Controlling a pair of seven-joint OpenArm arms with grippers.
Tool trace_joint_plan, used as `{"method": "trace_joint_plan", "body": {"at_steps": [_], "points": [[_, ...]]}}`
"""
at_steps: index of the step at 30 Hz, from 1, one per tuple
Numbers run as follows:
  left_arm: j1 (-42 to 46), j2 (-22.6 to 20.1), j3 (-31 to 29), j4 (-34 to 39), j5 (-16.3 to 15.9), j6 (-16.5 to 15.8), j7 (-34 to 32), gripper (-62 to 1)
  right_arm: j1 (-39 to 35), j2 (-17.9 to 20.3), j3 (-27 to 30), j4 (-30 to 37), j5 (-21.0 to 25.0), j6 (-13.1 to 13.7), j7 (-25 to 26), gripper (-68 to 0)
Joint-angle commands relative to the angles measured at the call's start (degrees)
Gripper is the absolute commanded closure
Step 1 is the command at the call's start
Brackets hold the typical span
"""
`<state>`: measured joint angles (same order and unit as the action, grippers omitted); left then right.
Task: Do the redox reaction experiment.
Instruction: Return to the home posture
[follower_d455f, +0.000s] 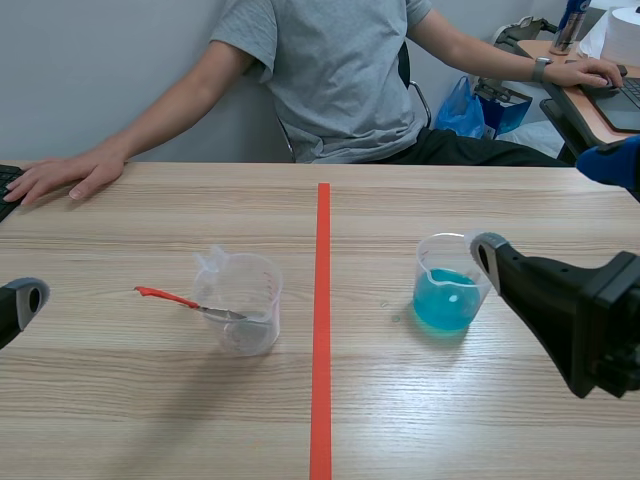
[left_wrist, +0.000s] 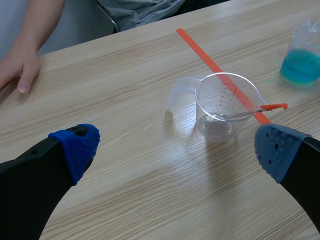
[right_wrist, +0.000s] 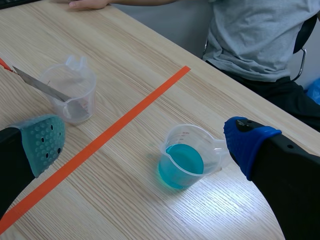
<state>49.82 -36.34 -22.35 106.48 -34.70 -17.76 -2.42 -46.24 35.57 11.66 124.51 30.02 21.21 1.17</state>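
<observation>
Both left hand (left_wrist: 176, 148) and right hand (right_wrist: 145, 141) spread, empty. Risks tipping the blue-liquid beaker (follower_d455f: 445, 300), right of centre, through an off-centre squeeze, flooding the bench (follower_d455f: 450, 420).

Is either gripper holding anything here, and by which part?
Nothing is held: the left gripper and the right gripper both have open jaws, the right one's spread clear of the blue-liquid beaker without closing on it.

Thick black arms (follower_d455f: 570, 310); the left hand (left_wrist: 176, 150) bears blue dotted pads (left_wrist: 75, 147), the right hand (right_wrist: 145, 142) one teal, one blue.
</observation>
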Motion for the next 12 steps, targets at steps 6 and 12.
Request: {"method": "trace_joint_plan", "body": {"at_steps": [6, 12], "points": [[-0.2, 0.28, 0.26, 0.48, -0.39, 0.02, -1.29, -62.3, 0.68, 0.11, 0.35, 0.9, 0.42, -0.26, 1.07, -67.9], [-0.17, 0.28, 0.26, 0.48, -0.37, 0.02, -4.13, -62.3, 0.68, 0.11, 0.35, 0.9, 0.42, -0.26, 1.11, -67.9]]}}
